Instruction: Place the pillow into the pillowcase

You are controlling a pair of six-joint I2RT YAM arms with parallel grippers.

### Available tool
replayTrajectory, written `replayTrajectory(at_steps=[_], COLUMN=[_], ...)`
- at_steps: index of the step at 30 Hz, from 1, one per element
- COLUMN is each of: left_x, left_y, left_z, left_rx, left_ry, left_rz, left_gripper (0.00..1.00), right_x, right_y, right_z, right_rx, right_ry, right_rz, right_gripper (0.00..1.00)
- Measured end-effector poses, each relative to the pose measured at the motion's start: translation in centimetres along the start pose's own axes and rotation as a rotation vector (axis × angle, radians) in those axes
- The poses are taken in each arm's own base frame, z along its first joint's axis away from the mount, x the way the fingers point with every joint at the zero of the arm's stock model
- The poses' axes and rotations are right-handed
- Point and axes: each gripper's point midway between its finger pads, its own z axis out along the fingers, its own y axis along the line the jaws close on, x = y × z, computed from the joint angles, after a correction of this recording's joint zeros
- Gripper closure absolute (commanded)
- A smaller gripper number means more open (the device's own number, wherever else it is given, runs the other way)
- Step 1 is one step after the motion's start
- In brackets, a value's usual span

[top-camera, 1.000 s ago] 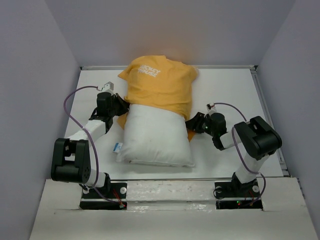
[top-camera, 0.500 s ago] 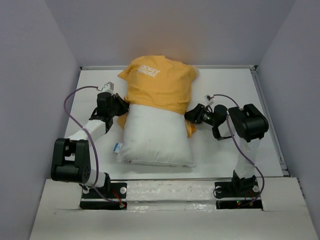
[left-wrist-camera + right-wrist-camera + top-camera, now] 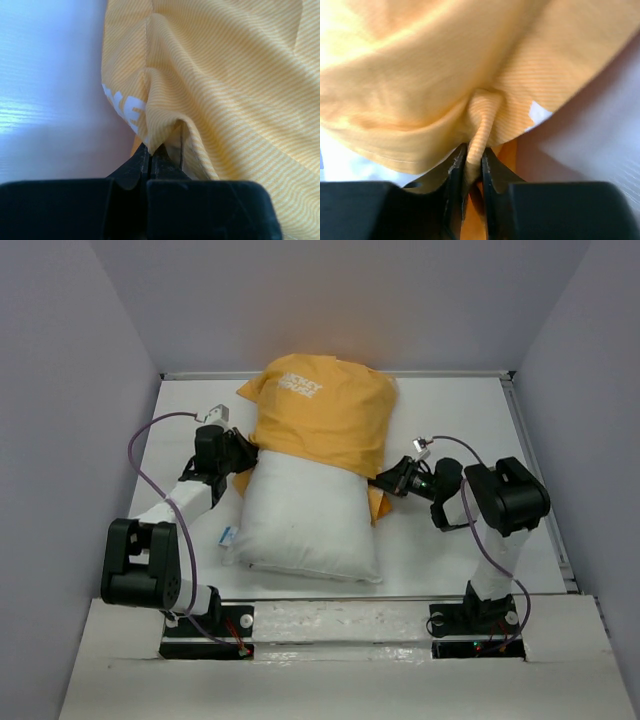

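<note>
- Pinching an edge of the thin orange-yellow fabric pillowcase point(image 3: 325, 420): the left claw point(image 3: 149, 150), clenched.
- The right claw point(image 3: 474, 155) grasps the opposite edge's fold.
- Plump white rectangular pillow point(image 3: 305, 520) between claws; bare surface point(image 3: 450, 420) outside.

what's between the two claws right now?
The pillow, its far half inside the pillowcase. Left claw and right claw each pinch the case's hem at its sides; the top view shows it.
</note>
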Motion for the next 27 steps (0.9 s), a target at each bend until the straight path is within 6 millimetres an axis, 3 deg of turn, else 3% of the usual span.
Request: replayTrajectory(at_steps=[2, 3, 4, 8, 10, 13, 15, 17, 19, 22, 24, 27], left_x=[-0.1, 0.0, 0.1, 0.8, 0.9, -0.2, -1.9, -4.8, -7.8, -11.1, -12.4, -14.0], left_y=[-0.2, -0.3, -0.4, -1.3, -2.5, -6.1, -8.8, -12.7, -16.7, -22.1, -24.2, -25.7], left_z=[-0.4, -0.5, -0.9, -2.6, -4.1, -8.1, -10.8, -14.5, -18.8, -24.9, -27.3, -29.2], left_rx=[0.006, 0.008, 0.013, 0.052, 0.094, 0.201, 0.273, 0.376, 0.489, 0.665, 0.739, 0.785], left_ry=[-0.007, -0.007, -0.007, 0.017, 0.030, 0.019, -0.002, -0.055, -0.123, -0.204, -0.246, -0.282], left_rz=[0.002, 0.002, 0.000, -0.015, -0.021, -0.018, -0.003, 0.018, 0.049, 0.110, 0.142, 0.162], left_gripper=[1.00, 1.00, 1.00, 1.00, 1.00, 1.00, 1.00, 1.00, 1.00, 1.00, 1.00, 1.00], right_x=[-0.9, -1.2, -1.1, 1.2, 2.0, 1.4, -0.6, -3.0, -6.6, -11.7, -13.9, -15.3], right_y=[1.3, 2.1, 2.6, 3.8, 5.7, 10.5, 16.7, 24.3, 32.5, 40.4, 42.6, 41.2], right_z=[0.0, -0.1, -0.1, -1.0, -1.9, -3.5, -5.1, -7.0, -9.1, -11.1, -11.3, -10.6], right_rx=[-0.013, -0.022, -0.025, 0.012, 0.020, 0.018, -0.042, -0.127, -0.221, -0.323, -0.348, -0.288], right_ry=[-0.024, -0.033, -0.032, 0.029, 0.075, 0.121, 0.104, 0.078, 0.025, -0.054, -0.088, -0.111], right_rz=[-0.049, -0.073, -0.084, -0.071, -0.065, -0.123, -0.228, -0.327, -0.427, -0.561, -0.613, -0.574], right_gripper=[0.75, 0.96, 1.00, 1.00, 1.00, 1.00, 1.00, 1.00, 1.00, 1.00, 1.00, 1.00])
